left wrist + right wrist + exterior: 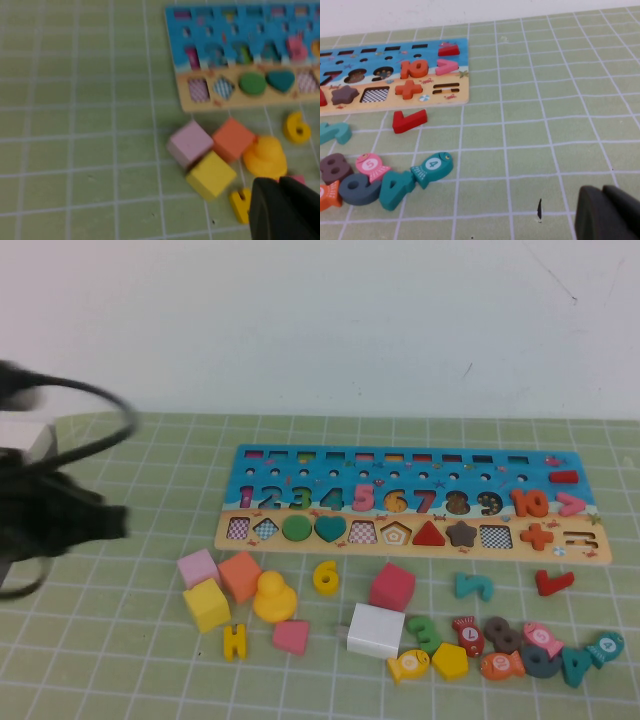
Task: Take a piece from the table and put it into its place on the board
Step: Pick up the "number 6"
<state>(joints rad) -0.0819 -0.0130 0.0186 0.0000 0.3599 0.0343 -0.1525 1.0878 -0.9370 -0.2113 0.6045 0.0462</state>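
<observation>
From the high view, the yellow 6 (325, 577) lay upright on the counter (120, 670) just near of the board (415, 510), right of the yellow duck (273, 597), with the left gripper (60, 525) raised at the far left, the nearer arm. In the left wrist view, the left gripper's jaws were shut and empty, the 6 (298, 127) lying ahead and to their right. In the right wrist view, the right gripper (607, 215) hung over bare counter right of the pieces; it was shut and empty.
</observation>
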